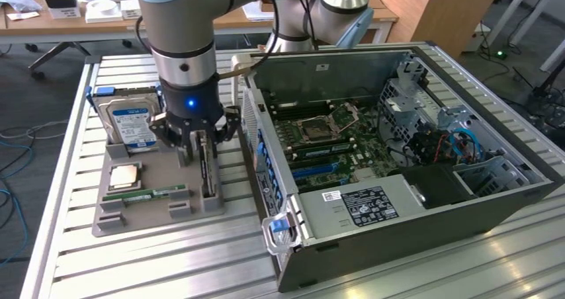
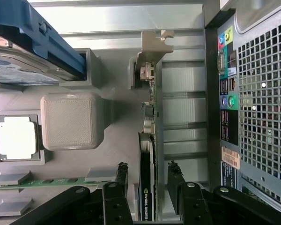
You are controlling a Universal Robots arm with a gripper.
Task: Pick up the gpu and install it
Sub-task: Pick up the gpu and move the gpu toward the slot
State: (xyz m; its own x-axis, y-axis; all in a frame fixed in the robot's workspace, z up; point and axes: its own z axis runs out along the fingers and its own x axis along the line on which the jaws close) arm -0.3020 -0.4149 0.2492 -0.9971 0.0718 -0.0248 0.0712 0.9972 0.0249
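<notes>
Gpu point(image 1: 208, 176): flat green circuit card with black cooler and silver end bracket point(image 2: 152, 44), upright on edge in a slot of the grey plastic holder tray point(image 1: 141, 223), at 9 o'clock of the open grey computer case point(image 1: 397, 246) in the exterior view.
Gripper point(image 2: 148, 165): black fingers point(image 2: 123, 178) apart, straddling the card away from the bracket, slim gaps both sides, nothing clamped.
Grip advice: probably best squared to both flat faces, closing evenly.
Risk: off-centre closing likely tilts the card in its slot.

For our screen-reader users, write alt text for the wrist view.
The open gripper straddles a flat green circuit-board gpu with black cooler and silver end bracket, standing on edge in a grey plastic tray, with a gap showing on each side. A perforated grey computer case stands beside it.
</notes>
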